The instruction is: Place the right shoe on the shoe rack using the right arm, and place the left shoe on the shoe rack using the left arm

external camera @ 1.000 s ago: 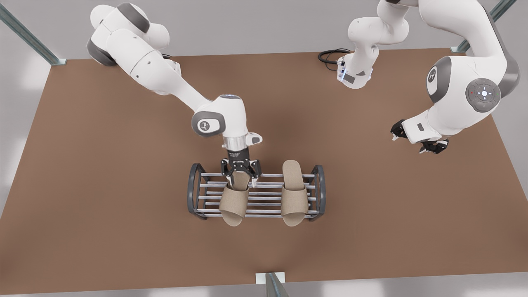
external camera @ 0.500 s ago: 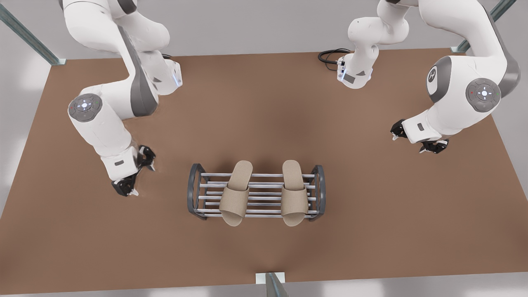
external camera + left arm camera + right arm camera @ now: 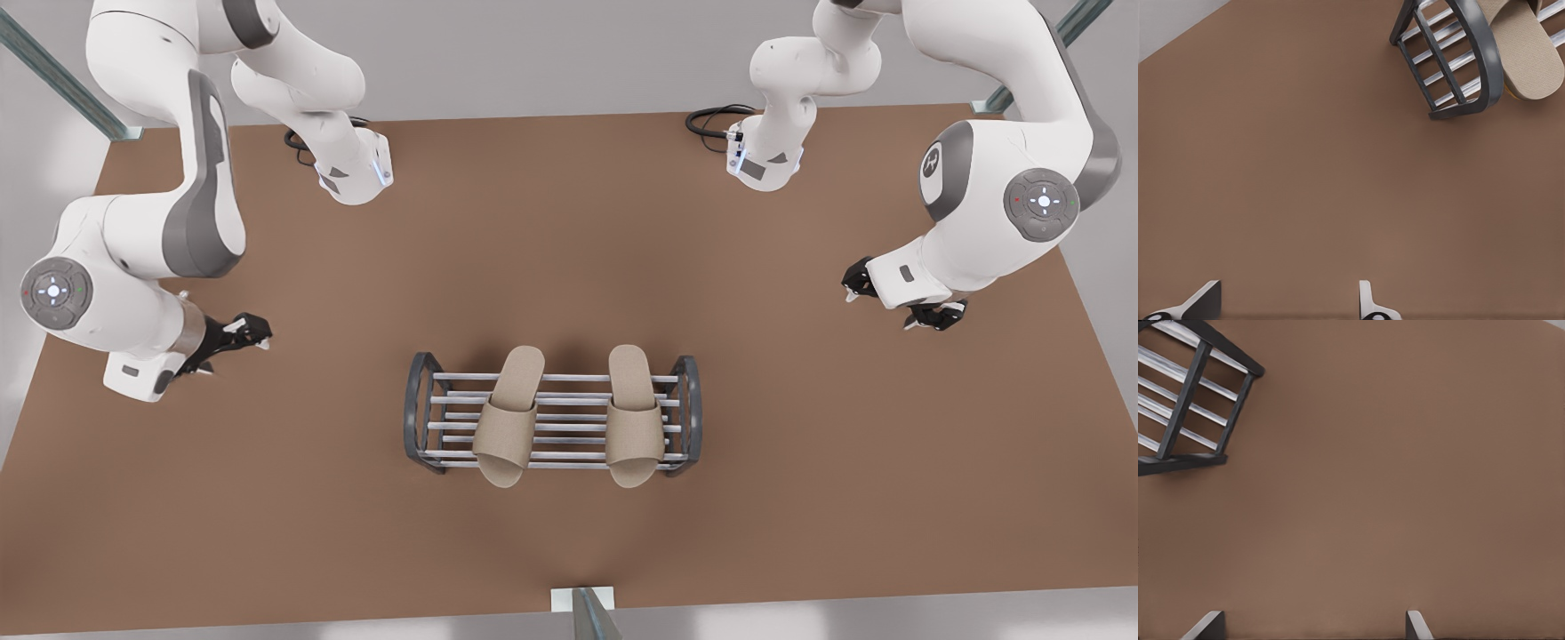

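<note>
Both beige slippers lie across the bars of the shoe rack (image 3: 414,418), toes hanging over its near edge. The left shoe (image 3: 507,416) is toward the front view's left, the right shoe (image 3: 633,416) toward its right. My left gripper (image 3: 229,351) hovers open and empty over the table, well off the rack's left end. The left wrist view has its open fingertips (image 3: 1368,303), the rack's dark end frame (image 3: 1485,60) and the left shoe's toe (image 3: 1531,53). My right gripper (image 3: 880,313) waits open far off the rack's other end (image 3: 1185,400).
The brown table (image 3: 800,498) stretches wide on all sides of the rack. Both arm bases (image 3: 351,173) (image 3: 765,160) stand at the far edge, with a black cable (image 3: 711,120) beside the one on the front view's right. A metal post (image 3: 587,609) stands at the near edge.
My left gripper let go of the left shoe on the rack, lifted away and swung far toward the front view's left. Neither the right arm nor the slippers moved.
</note>
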